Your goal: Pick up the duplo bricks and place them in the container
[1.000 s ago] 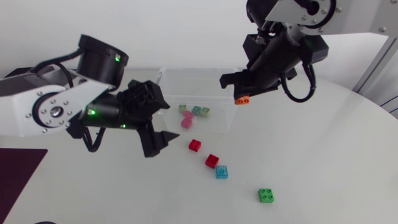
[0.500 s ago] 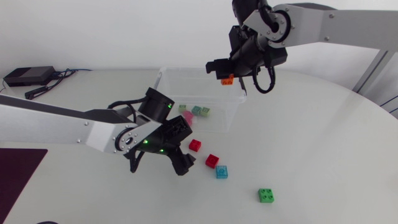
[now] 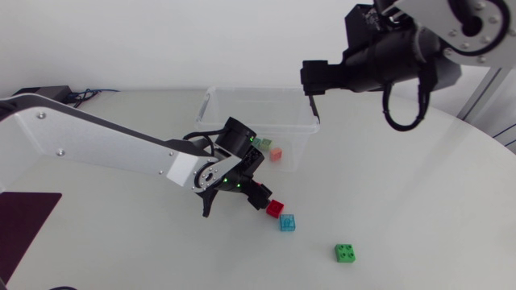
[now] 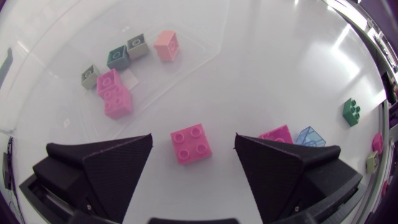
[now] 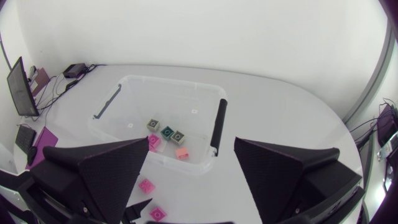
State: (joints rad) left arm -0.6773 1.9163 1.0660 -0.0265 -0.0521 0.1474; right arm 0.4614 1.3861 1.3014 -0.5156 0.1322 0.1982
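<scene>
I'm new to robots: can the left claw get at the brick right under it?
Likely yes. The left claw is open with the brick between its fingers, and nothing blocks it.

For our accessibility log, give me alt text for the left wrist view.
The open left gripper hovers over the table, a four-stud brick lying untouched between its fingers. Ahead, the clear container holds several bricks.

No legible text anywhere
</scene>
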